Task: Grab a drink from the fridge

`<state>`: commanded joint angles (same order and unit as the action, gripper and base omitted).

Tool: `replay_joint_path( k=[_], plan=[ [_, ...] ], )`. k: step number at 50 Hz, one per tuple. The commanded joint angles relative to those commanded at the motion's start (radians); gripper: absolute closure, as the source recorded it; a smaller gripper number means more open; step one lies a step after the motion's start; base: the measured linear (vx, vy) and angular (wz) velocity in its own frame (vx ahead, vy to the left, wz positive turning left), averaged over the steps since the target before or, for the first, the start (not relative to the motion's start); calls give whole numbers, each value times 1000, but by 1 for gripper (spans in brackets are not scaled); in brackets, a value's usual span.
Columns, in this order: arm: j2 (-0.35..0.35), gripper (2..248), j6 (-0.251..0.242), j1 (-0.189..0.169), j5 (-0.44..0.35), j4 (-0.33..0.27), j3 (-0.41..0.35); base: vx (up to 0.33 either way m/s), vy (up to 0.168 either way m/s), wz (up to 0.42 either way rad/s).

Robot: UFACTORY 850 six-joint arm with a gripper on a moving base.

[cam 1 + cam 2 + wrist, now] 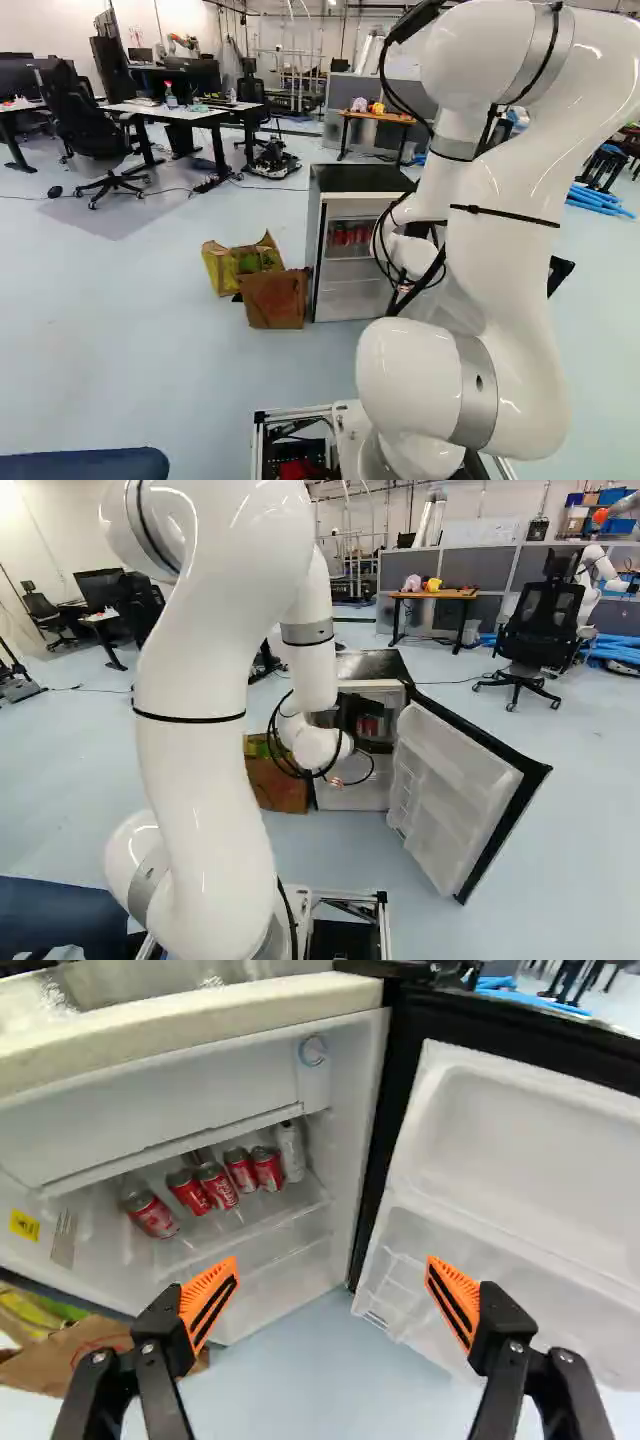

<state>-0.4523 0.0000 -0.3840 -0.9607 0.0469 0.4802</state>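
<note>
- Mini fridge [360, 180] stood open, shelving red cans [217, 1188] and, seemingly, a pale can [291, 1150].
- Cardboard box [276, 300] sat beside it.
- Gripper [368, 726] gaped wide, holding nothing.

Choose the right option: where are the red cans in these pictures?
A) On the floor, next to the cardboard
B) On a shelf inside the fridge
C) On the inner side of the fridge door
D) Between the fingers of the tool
B: the wrist view shows the red cans on a shelf inside the fridge.
</note>
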Motion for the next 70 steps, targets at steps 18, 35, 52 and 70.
replay_joint_path(
  k=[18,35,52,70],
  plan=[
    [-65,3,0,0,11,-184,27,0,0,0],
    [-129,3,0,0,11,-284,57,0,0,0],
    [-206,3,0,7,11,-302,111,0,0,0],
    [-295,3,0,18,10,-302,186,0,0,0]
  ],
)
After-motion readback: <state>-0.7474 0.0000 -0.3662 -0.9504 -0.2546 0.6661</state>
